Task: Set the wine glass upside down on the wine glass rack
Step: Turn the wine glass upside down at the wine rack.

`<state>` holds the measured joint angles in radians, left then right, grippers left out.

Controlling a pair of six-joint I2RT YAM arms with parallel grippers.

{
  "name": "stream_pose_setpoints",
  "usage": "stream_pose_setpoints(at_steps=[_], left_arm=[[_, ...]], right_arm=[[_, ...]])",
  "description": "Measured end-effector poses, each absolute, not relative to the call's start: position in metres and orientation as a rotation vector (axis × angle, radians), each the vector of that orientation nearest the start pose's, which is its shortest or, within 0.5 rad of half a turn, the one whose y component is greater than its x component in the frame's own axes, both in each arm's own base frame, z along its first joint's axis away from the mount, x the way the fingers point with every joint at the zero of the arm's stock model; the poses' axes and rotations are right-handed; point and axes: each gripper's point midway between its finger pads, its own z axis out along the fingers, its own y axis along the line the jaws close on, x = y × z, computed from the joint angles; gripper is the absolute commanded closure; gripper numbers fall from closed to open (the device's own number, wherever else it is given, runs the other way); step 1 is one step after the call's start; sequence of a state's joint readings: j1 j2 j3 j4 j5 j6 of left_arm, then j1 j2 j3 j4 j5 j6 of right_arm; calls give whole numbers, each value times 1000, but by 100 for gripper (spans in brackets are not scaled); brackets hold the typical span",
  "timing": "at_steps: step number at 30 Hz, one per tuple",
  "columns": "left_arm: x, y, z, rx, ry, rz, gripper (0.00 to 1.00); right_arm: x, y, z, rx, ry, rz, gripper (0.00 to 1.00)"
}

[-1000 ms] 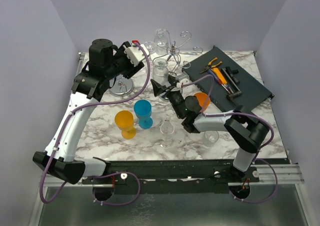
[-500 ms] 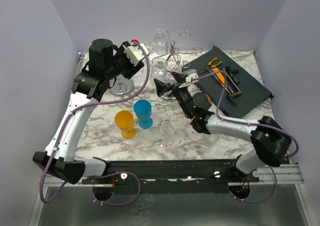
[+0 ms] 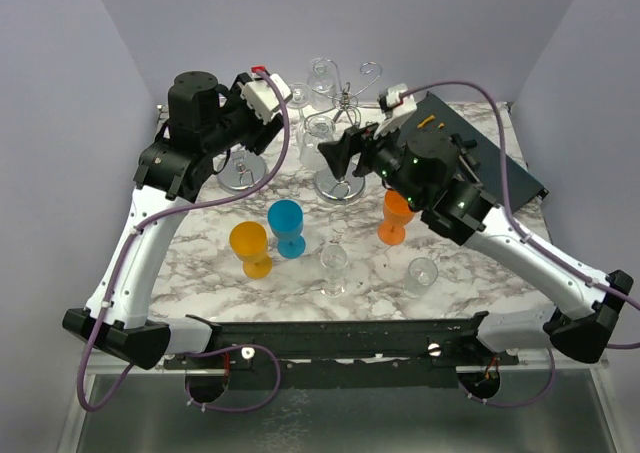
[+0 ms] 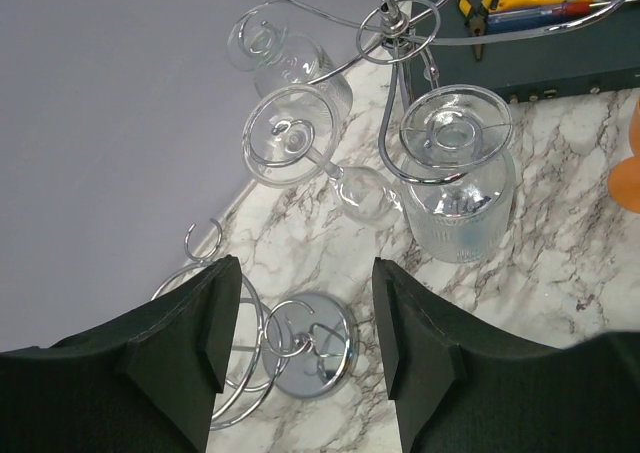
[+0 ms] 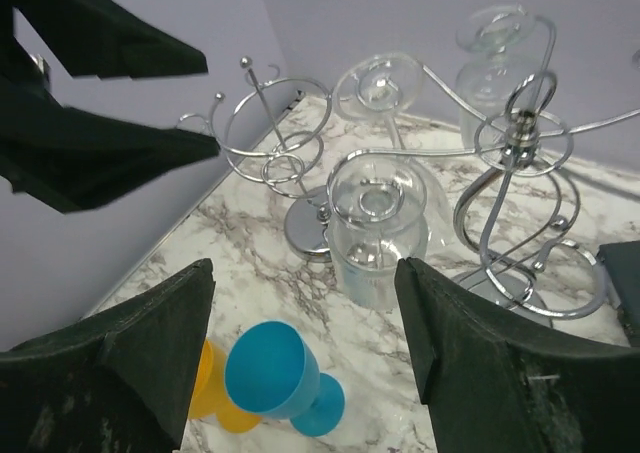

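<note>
Right hand [image 5: 300, 283]: fingers apart, empty.
Directly ahead, close: ribbed wine glass [image 5: 378, 228], inverted, foot apparently seated in a ring of the wine glass rack [image 5: 520, 133].
Farther, to its left: left hand [image 4: 305, 273], fingers apart, empty.
Risk: either hand swinging sideways clips the bowl and slips the foot free; the glass drops onto the surface [image 5: 375, 348].

Wine glass rack [image 3: 346, 101] at the counter's [image 3: 200, 273] back edge, wine glasses [image 3: 321, 133] hanging on it, smaller rack [image 3: 243, 179] toward the back left corner, tool tray [image 3: 520, 178] at the back right corner, goblets [image 3: 288, 223] toward the front edge.
</note>
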<state>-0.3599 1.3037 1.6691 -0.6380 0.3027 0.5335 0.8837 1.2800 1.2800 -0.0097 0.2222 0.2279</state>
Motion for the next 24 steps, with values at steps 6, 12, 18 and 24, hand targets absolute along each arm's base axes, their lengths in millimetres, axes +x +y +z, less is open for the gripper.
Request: stream_pose_setpoints(at_steps=[6,12,18,24], left_arm=[[349,-166,411,961,1565,-173,39],[344,-166,407,957,1599,-194,39],[341,-176,444,913,1547,-269,40],[363,-209,484,871,1484,-418,44]], right_arm=[[306,311,453,-364,1579,621,30],[378,281,447,-337,1663,437,41],[454,218,409,-207,1792,274,41],[475,177,399,-77,1848,304,48]])
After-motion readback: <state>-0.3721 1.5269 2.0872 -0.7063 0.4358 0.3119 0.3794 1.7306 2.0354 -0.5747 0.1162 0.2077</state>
